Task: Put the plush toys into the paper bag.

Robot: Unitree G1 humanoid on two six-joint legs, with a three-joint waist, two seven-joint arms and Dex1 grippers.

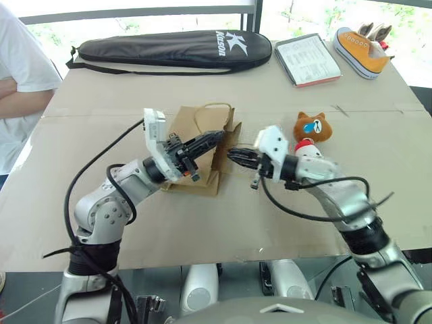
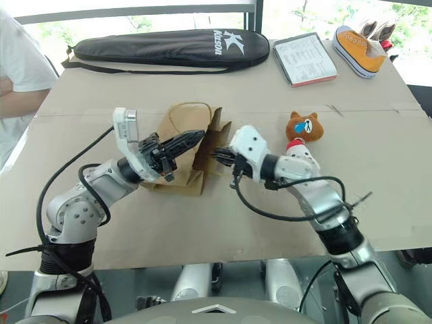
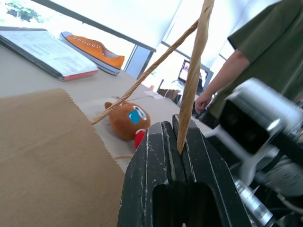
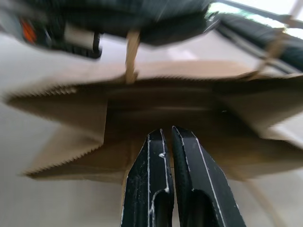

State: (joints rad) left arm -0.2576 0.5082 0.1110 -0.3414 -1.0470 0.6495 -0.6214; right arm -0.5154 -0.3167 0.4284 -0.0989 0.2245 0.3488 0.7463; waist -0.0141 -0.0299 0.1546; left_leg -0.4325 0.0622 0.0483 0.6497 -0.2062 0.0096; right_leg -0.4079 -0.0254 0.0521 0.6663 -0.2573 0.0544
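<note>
Left gripper [image 3: 177,142] is clamped on a handle [image 3: 194,75] of the paper bag [image 1: 202,145] at frame centre; right gripper [image 4: 169,137], fingers together, faces its mouth. Bear toy [image 1: 311,127] lies right of centre.

Both arms are silver-grey metal with rounded joints and black cuffs, and loose black cables loop along them. White camera blocks top the wrists; the left gripper [image 1: 217,138] and right gripper [image 1: 234,154] have scuffed black fingers.
</note>
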